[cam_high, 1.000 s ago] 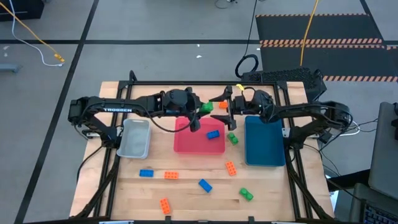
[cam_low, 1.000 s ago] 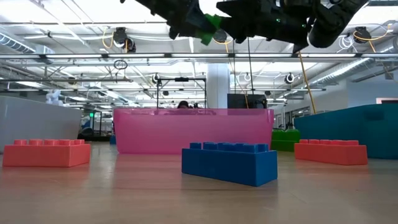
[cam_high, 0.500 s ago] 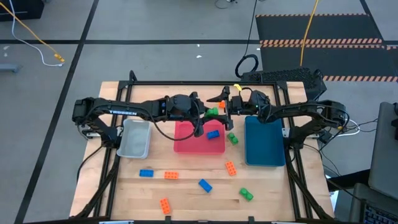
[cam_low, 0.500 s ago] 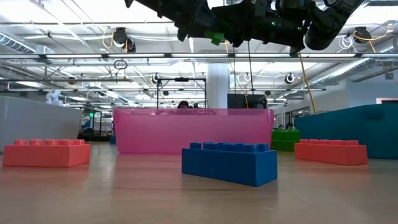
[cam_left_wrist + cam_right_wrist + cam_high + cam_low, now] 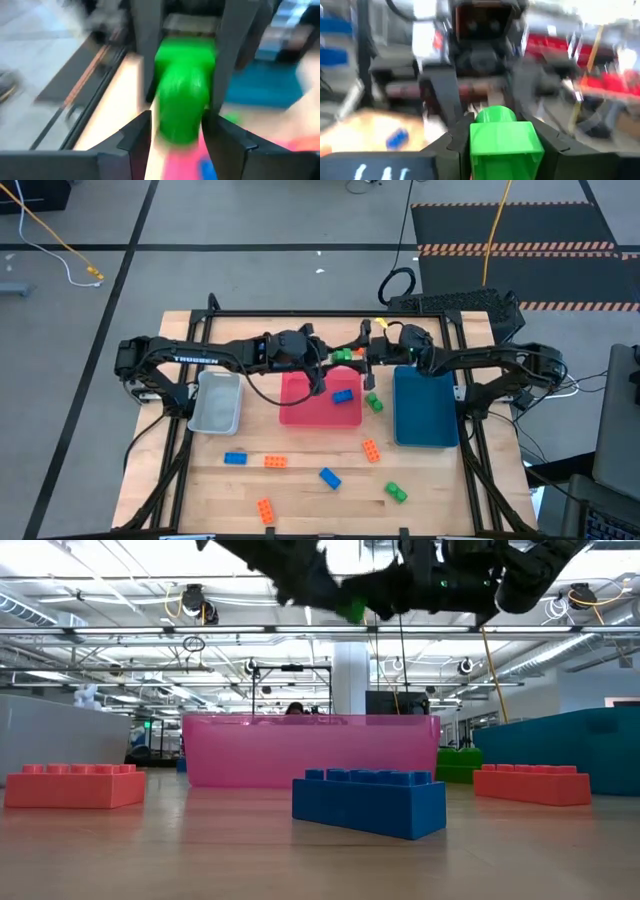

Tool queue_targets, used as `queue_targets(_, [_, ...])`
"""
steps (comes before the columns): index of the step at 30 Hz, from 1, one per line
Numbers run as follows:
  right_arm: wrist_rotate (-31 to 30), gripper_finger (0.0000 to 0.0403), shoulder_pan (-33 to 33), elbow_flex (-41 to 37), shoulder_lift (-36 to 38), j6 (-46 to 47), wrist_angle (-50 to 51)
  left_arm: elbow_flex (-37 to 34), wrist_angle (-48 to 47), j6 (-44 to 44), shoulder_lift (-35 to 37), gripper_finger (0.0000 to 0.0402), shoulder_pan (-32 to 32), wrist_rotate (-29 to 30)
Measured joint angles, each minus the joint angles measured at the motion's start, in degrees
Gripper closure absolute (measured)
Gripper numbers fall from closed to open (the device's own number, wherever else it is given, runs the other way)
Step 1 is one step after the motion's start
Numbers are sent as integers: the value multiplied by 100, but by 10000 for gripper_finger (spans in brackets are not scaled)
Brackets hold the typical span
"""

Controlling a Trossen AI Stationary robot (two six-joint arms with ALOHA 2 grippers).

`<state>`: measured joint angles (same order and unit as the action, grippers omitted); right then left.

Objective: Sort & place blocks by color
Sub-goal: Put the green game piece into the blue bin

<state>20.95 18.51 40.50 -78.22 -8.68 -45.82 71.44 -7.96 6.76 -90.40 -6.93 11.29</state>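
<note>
Colours noted. Green block [image 5: 343,355] raised between two dark grippers: left gripper [image 5: 326,360], right gripper [image 5: 362,358]. Pink tray [image 5: 300,408] holds a blue block [image 5: 343,395]. Grey tray [image 5: 216,402] on the left, teal tray [image 5: 424,410] on the right. Loose on pale wood table [image 5: 300,490]: blue [image 5: 235,458], orange [image 5: 275,462], blue [image 5: 329,477], orange [image 5: 265,509], orange [image 5: 371,450], green [image 5: 396,492], green [image 5: 374,402].

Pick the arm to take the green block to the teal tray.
Right, probably. The right gripper already flanks the green block, and the teal tray sits on its side. The left gripper would cross the pink tray.
</note>
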Motion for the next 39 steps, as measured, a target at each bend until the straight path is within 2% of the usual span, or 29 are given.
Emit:
queue_targets(4, [-696,281,137,19,699,-489,1497,-2,-747,5,181,198,-182,775])
queue_targets(7, [-1463,281,207,12,1194,-641,2868,0,-1120,44,368,181,-233,941])
queue_targets(10, [-2214,281,220,8,1710,-412,3975,2,-1393,48,458,176,-327,1175])
queue_targets(13, [-2667,281,217,13,2147,165,4986,2,-1504,114,462,175,-464,1343])
queue_targets(19, [-2888,281,214,12,2596,1313,6370,0,-1701,181,364,174,-879,1288])
queue_targets(24, [-3033,281,213,8,2606,1890,7363,2,-1844,121,334,174,-1122,590])
queue_targets(28, [-3143,281,213,8,2591,2369,7961,0,-1946,-63,328,174,-1148,525])
queue_targets(34, [-3080,281,204,8,2591,2954,8636,0,-1928,-266,327,174,-1104,503])
queue_targets(39, [-2971,244,202,8,2589,3386,8860,0,-1939,-305,327,174,-1102,503])
